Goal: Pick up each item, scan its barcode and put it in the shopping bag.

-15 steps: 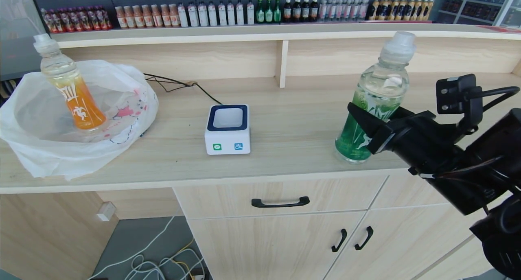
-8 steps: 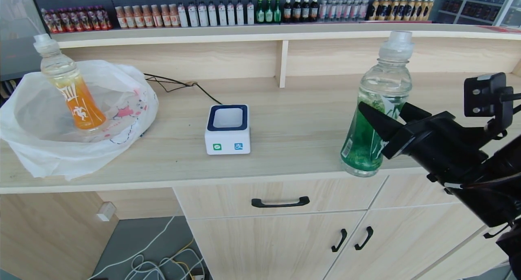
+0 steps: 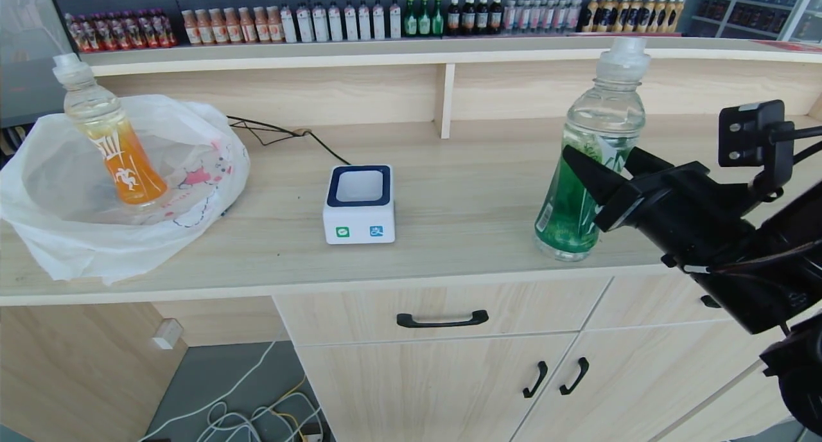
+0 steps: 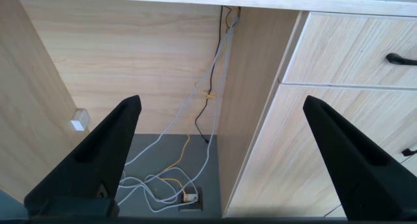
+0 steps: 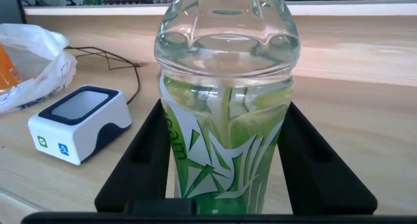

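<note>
While the wooden counter [image 3: 462,191] spans the scene, the white shopping bag [image 3: 77,249] lies open at its left end. The right gripper [image 3: 600,166] grasps the green bottle [image 3: 603,108] around its labelled middle, a finger pressed to each side. The bottle leans slightly above the counter's front right edge, and whether its base touches the wood is unclear. The orange bottle [image 3: 122,153] stands tilted inside the bag. The white scanner [image 3: 359,204] sits between the bag and the green bottle. The left gripper [image 4: 221,103] hangs below counter level, facing the cabinet [image 4: 352,55], with its fingers spread wide.

tabletop [image 3: 449,172]: pale wood grain, matt | green bottle [image 3: 576,211]: clear glossy plastic | shopping bag [image 3: 64,249]: thin crinkled translucent plastic | scanner [image 3: 359,227]: smooth white plastic | right gripper [image 3: 600,164]: matt black
</note>
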Available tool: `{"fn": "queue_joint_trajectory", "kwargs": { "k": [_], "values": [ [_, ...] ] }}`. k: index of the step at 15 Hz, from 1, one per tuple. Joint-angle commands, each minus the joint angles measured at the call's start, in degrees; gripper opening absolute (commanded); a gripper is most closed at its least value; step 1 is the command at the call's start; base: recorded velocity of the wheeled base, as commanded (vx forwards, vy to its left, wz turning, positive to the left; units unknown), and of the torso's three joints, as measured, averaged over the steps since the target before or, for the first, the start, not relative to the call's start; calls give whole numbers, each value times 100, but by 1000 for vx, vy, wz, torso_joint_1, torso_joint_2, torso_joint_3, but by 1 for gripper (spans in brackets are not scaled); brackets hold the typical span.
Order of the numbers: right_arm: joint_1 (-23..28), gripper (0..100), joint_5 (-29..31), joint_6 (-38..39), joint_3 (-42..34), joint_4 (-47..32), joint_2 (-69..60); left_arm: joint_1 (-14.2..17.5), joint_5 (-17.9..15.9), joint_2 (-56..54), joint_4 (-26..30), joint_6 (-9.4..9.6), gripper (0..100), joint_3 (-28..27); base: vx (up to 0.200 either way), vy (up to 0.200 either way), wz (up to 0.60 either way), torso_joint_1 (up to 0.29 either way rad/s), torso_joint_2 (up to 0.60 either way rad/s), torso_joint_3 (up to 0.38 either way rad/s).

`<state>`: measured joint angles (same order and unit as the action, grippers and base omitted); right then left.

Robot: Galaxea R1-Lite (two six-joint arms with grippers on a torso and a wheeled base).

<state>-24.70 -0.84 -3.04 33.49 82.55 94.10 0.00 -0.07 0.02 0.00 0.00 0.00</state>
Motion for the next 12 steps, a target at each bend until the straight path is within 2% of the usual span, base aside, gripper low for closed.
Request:
{"fn": "queue_joint_trajectory", "kwargs": {
  "k": [1,6,12],
  "values": [
    [26,0,5,-22,272,-11,293,0,7,-2,0,0,100,0,0,0,0,0,0,0],
    [404,0,-21,-224,606,-20,759,0,7,-2,0,0,100,0,0,0,0,0,0,0],
    [431,0,-100,-224,571,-11,988,-9,-1,-2,0,0,100,0,0,0,0,0,0,0]
  ]
}}
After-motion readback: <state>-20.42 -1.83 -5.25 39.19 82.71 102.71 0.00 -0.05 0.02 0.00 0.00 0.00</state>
